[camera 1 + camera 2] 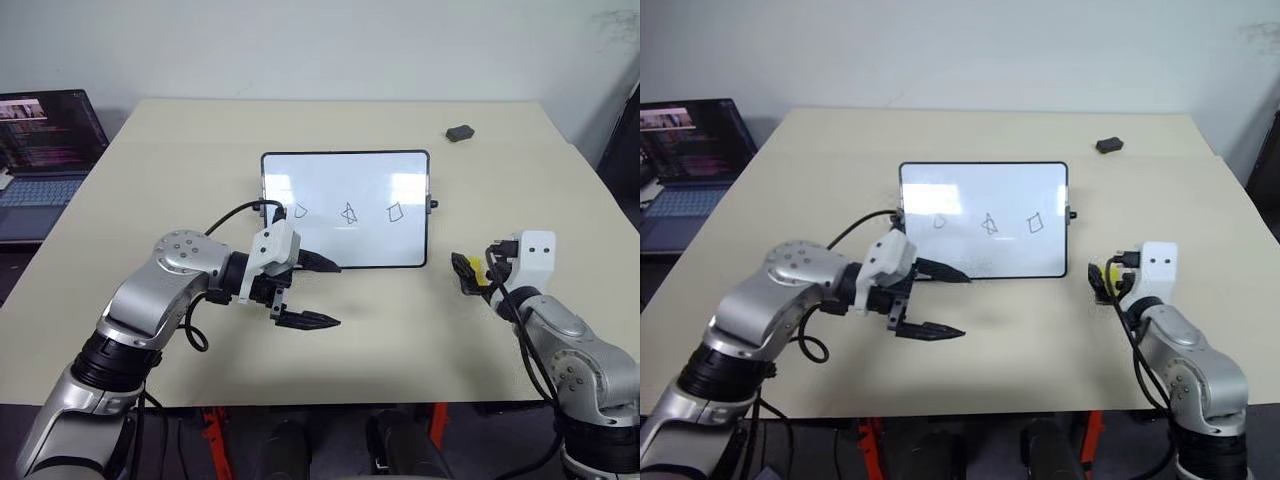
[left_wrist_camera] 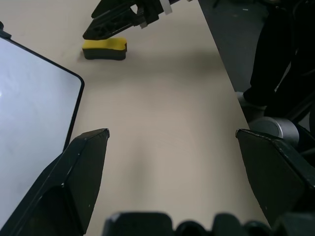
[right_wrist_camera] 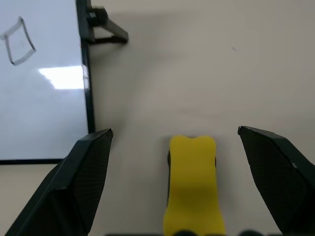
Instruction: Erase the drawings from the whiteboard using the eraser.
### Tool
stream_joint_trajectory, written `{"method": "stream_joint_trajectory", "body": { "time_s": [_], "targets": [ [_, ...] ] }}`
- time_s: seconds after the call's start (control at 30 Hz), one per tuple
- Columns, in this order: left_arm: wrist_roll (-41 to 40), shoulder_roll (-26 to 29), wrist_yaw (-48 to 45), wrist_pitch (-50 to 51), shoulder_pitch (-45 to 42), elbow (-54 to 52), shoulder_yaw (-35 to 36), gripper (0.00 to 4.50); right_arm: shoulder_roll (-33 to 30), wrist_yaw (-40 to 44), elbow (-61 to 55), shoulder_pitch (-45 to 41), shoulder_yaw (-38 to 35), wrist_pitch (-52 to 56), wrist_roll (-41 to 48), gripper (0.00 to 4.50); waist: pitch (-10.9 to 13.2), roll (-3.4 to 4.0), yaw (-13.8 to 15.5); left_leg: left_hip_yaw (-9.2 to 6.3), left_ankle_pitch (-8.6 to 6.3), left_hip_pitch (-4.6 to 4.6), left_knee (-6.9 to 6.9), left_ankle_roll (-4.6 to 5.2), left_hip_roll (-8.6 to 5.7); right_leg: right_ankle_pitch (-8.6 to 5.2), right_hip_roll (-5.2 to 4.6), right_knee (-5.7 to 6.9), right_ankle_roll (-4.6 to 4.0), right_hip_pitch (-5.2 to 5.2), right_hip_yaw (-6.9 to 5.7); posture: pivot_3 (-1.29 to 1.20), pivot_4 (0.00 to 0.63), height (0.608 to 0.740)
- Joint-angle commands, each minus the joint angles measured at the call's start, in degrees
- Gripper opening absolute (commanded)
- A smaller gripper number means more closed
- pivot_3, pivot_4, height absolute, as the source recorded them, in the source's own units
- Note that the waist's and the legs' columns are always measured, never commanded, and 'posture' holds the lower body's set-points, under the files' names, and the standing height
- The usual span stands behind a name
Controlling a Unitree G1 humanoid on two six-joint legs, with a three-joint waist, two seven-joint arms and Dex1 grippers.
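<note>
Pickup step: right claw, spread wide, straddles the eraser at frame bottom; next it must clench.

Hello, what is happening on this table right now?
A robot is about to clean a whiteboard. Its three drawings are not yet erased. The open right gripper hovers around the yellow eraser, which lies on the table right of the board. The left gripper, also open and empty, hangs at the board's near left corner.
</note>
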Motion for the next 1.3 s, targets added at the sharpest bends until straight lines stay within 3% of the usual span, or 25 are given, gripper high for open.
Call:
{"method": "stream_joint_trajectory", "body": {
  "time_s": [0.03,0.8,0.9,1.13,1.17,1.3],
  "targets": [
    [-0.5,0.23,-0.43,-0.77,0.22,-0.98,1.88,4.5,0.44,1.59,0.88,-1.18,0.05,-2.35,-2.19,4.44,0.0,0.0,0.0,0.0,0.0,0.0,0.01,0.0,0.0,0.0,0.0,0.01,0.0,0.0,0.0,0.0,0.15,0.74],
    [0.87,-1.21,1.09,-1.02,0.94,0.58,2.18,4.5,2.25,7.57,11.75,-5.07,-0.73,-7.81,-10.23,4.44,0.0,0.0,-0.02,0.0,0.0,0.04,0.03,0.0,0.01,0.0,0.03,0.12,-0.01,0.0,0.0,0.0,0.15,0.74],
    [0.78,-1.05,1.38,-0.83,1.21,0.35,2.39,4.5,2.42,7.87,12.09,-5.1,-1.07,-7.83,-10.49,3.84,0.0,0.0,-0.02,0.0,0.0,0.05,0.03,0.0,0.01,0.0,0.03,0.12,-0.01,0.0,0.0,0.0,0.15,0.74],
    [0.94,-0.74,2.06,-0.7,2.26,-0.2,2.67,4.5,3.0,8.9,12.54,-5.11,-1.61,-7.61,-10.85,1.34,0.0,0.0,-0.02,0.0,0.0,0.06,0.03,0.0,0.01,0.0,0.03,0.15,-0.01,0.0,0.01,0.0,0.15,0.74],
    [0.93,-0.72,2.2,-0.64,2.49,-0.29,2.76,4.5,3.08,8.97,12.66,-5.2,-1.63,-7.63,-10.88,1.15,0.0,0.0,-0.01,0.0,0.0,0.06,0.04,0.0,0.01,0.0,0.03,0.15,-0.01,0.0,0.0,0.0,0.15,0.74],
    [0.75,-1.12,4.07,0.29,3.12,-0.36,3.45,4.5,3.33,9.25,12.77,-5.62,-1.93,-8.43,-11.03,1.14,0.0,0.0,-0.03,0.0,0.0,0.07,0.06,0.0,0.01,0.01,0.02,0.19,-0.01,0.0,0.01,0.0,0.15,0.74]
  ]
}}
